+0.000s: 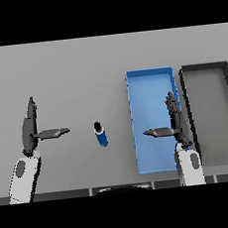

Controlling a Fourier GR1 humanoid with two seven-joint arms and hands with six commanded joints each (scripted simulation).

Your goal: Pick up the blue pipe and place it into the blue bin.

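1. Head view: we see the blue pipe standing upright on the grey table, between the two hands and apart from both.
2. Left hand sits to the pipe's left, fingers straight and pointing away from the robot, thumb stuck out sideways toward the pipe. Released, holding nothing.
3. Right hand sits to the pipe's right, over the right part of the blue bin. Fingers are straight, thumb points left toward the pipe. Also released, holding nothing.
4. Key relation: the pipe lies to the right of the left hand's thumb tip and level with it, near but with a clear gap. From the right hand it lies to the left, well apart, with the bin's left wall in between. We judge the left hand nearer.
5. Pipe's long axis runs upright; the top end shows dark. The axis is across both hands' fingers, so we judge a sideways close across the pipe would work.
6. Bin lies to the right of the pipe, just beside it, not touching. A dark grey bin sits just right of the blue one.
7. Task stage, as we judge: pipe not yet grasped, reach not yet done.
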